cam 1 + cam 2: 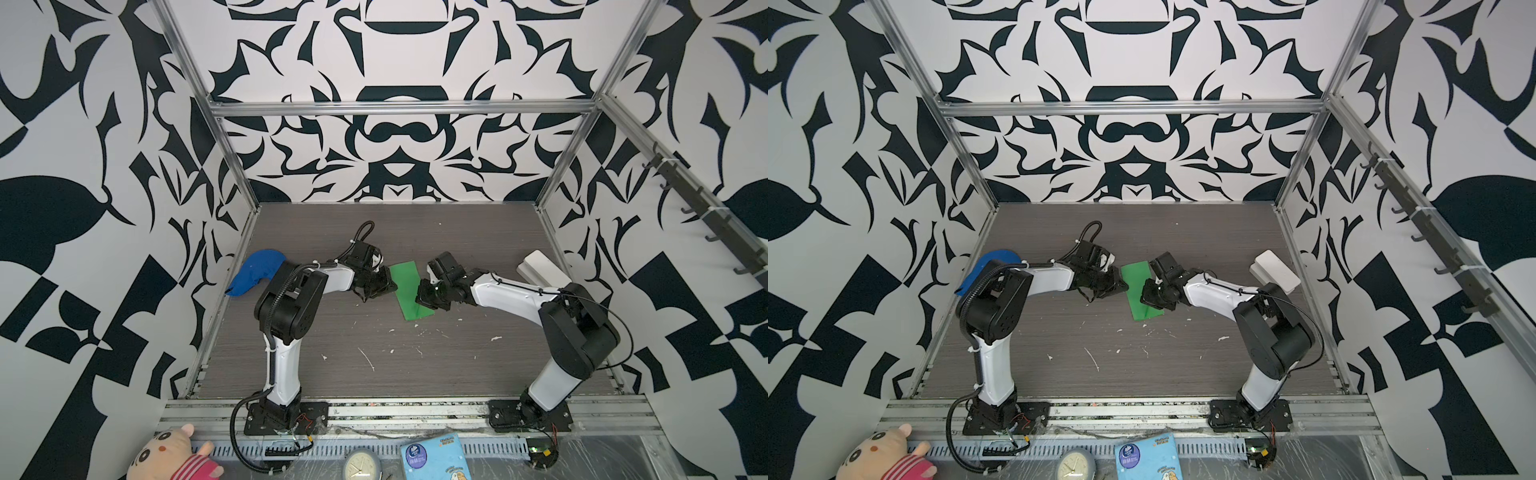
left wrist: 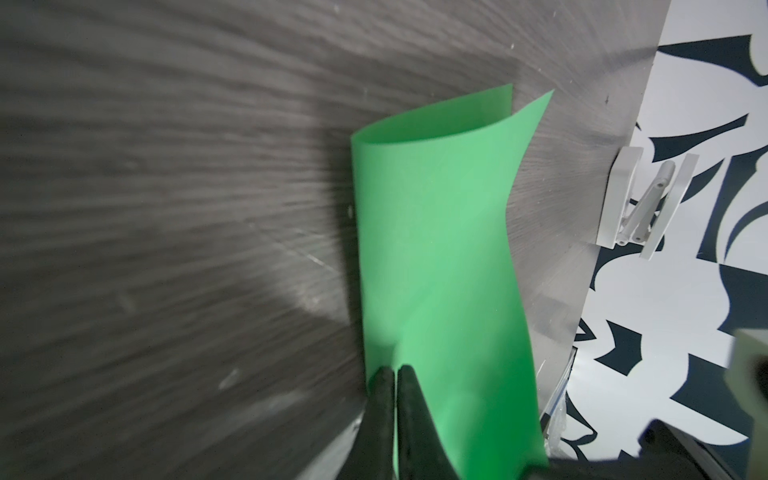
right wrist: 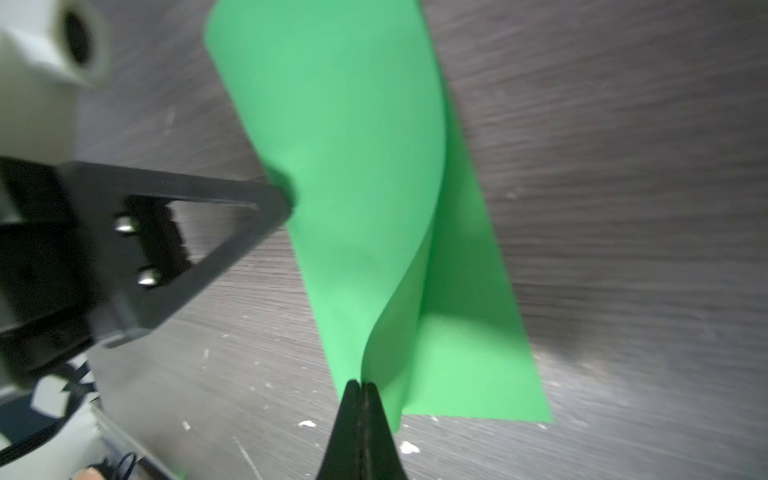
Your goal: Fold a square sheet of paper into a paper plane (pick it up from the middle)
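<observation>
The square sheet of paper is bright green and lies mid-table, curled over on itself into a loose double layer. My left gripper is shut on one long edge, with the paper pinched between its black fingertips. From the opposite side my right gripper is shut on the raised upper layer, which bows up off the flat lower layer. The left fingers also show in the right wrist view. No paper plane is in view.
A blue cloth cap lies at the table's left edge behind the left arm. A white hinged box sits at the right edge. White scraps dot the front of the grey table. Metal frame posts border the table.
</observation>
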